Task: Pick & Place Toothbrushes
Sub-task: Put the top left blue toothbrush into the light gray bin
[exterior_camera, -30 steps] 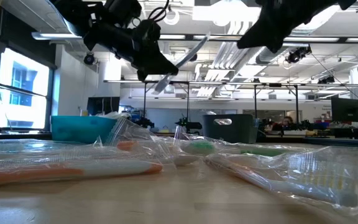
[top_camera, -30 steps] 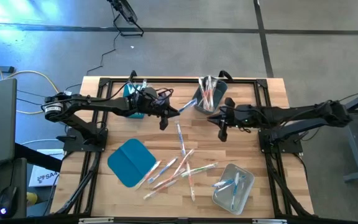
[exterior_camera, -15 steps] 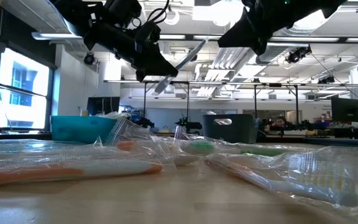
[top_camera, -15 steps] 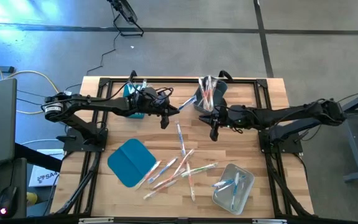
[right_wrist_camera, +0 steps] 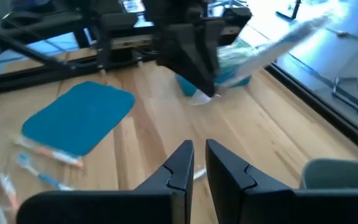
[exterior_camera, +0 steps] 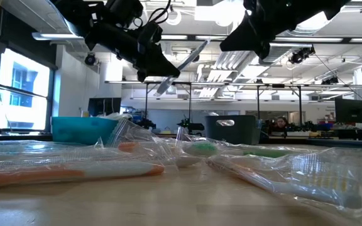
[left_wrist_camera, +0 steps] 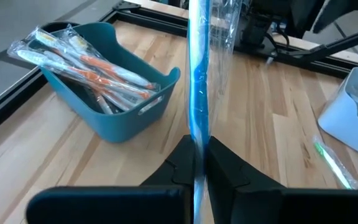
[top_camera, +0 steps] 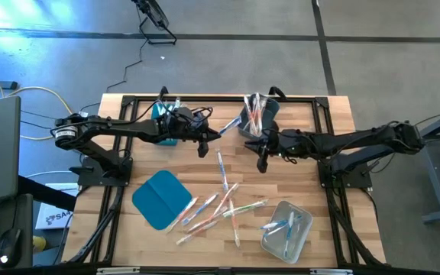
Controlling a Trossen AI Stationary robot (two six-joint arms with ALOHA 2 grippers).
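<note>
A wrapped blue toothbrush (top_camera: 230,127) is held aloft by the left gripper (top_camera: 214,136), the fingers pinched tight on its lower end; its long axis is seen running up and away from the fingertips, towards the grey bin (top_camera: 258,118) at the table's far edge and the right gripper (top_camera: 261,159), which hangs just across from it; the right gripper's fingers are seen drawn close together with only a narrow slit between, and nothing is gripped; so the blue brush is judged to lie nearer the left arm, with the free end offered towards the right one; whether a hand-over or a drop into a bin is meant cannot be told. The loose toothbrushes (top_camera: 221,205) are scattered on the near half of the table between the teal lid (top_camera: 160,198) and the clear bin (top_camera: 288,229), well below both arms. In the left wrist view the teal bin (left_wrist_camera: 124,99) is shown already holding orange-handled brushes, and the grip on the blue handle is seen close up; from above that pinch is too small to judge; in the low view it is confirmed that both arms are raised clear of the table.
</note>
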